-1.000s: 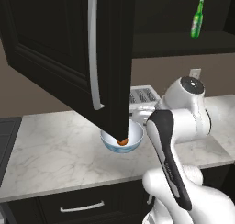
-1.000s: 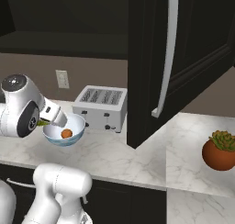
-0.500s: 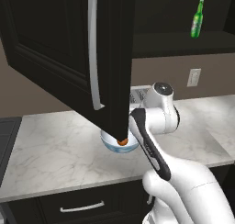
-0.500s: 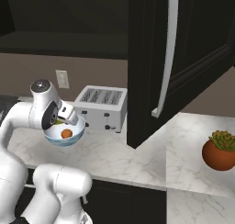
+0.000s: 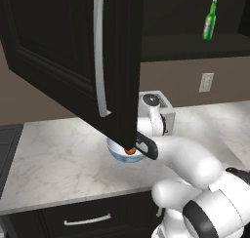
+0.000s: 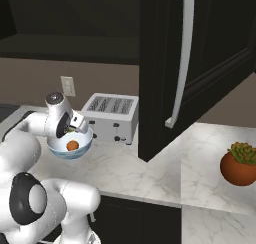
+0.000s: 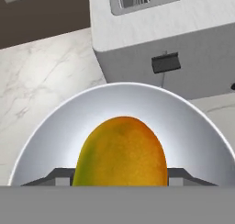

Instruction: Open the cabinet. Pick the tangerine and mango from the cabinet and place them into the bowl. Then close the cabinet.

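Note:
The mango (image 7: 121, 152), yellow-green with an orange blush, sits between my gripper's (image 7: 121, 178) fingertips (image 7: 59, 176), and the gripper is shut on it. It hangs just above the inside of the pale bowl (image 7: 188, 122). From the right base camera, the gripper (image 6: 74, 129) hovers at the back rim of the bowl (image 6: 60, 150), behind the tangerine (image 6: 72, 145). The cabinet door (image 5: 58, 47) stands wide open and hides part of the bowl (image 5: 117, 154); the tangerine (image 5: 130, 151) peeks out below its corner, beside the gripper (image 5: 142, 147).
A silver toaster (image 6: 112, 115) stands right behind the bowl. A green bottle (image 5: 210, 20) is on the open cabinet's shelf. A potted plant (image 6: 240, 165) sits on the counter to the right. The other open door (image 6: 210, 48) overhangs the counter.
The arm has swung forward and down, carrying the mango from beside the bowl to just over its inside. The tangerine and bowl have stayed put.

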You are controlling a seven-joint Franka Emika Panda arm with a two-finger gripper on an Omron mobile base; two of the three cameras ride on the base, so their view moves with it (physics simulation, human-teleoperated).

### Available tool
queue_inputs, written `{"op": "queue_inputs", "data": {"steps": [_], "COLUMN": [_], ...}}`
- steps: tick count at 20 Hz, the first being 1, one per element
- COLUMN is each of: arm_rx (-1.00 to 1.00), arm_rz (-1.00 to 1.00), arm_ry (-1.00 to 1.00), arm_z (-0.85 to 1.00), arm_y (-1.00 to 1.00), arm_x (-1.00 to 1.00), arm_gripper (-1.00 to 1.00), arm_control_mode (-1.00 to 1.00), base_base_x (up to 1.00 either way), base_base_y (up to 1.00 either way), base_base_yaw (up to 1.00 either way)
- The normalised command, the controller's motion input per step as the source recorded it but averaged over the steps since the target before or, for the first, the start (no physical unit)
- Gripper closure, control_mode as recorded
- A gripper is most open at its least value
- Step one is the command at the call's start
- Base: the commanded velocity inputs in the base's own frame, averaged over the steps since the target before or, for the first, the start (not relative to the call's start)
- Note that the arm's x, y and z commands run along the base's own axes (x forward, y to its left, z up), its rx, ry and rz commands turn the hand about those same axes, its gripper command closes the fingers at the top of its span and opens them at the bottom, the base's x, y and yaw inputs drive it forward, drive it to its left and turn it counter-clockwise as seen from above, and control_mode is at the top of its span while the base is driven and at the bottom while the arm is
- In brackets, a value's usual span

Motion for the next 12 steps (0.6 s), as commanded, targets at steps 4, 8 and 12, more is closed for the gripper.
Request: {"op": "queue_inputs", "data": {"steps": [4,8,12], "arm_rx": [-0.03,-0.02,-0.01], "arm_rz": [0.00,0.00,0.00], "arm_ry": [0.08,0.04,0.00], "arm_z": [-0.54,-0.57,-0.29], "arm_y": [0.13,0.06,0.22], "arm_x": [0.59,0.40,0.49], "arm_gripper": [1.00,1.00,-1.00], "arm_control_mode": [-1.00,-1.00,-1.00], "base_base_x": [0.00,0.00,0.00], "base_base_y": [0.00,0.00,0.00], "base_base_yaw": [0.00,0.00,0.00]}}
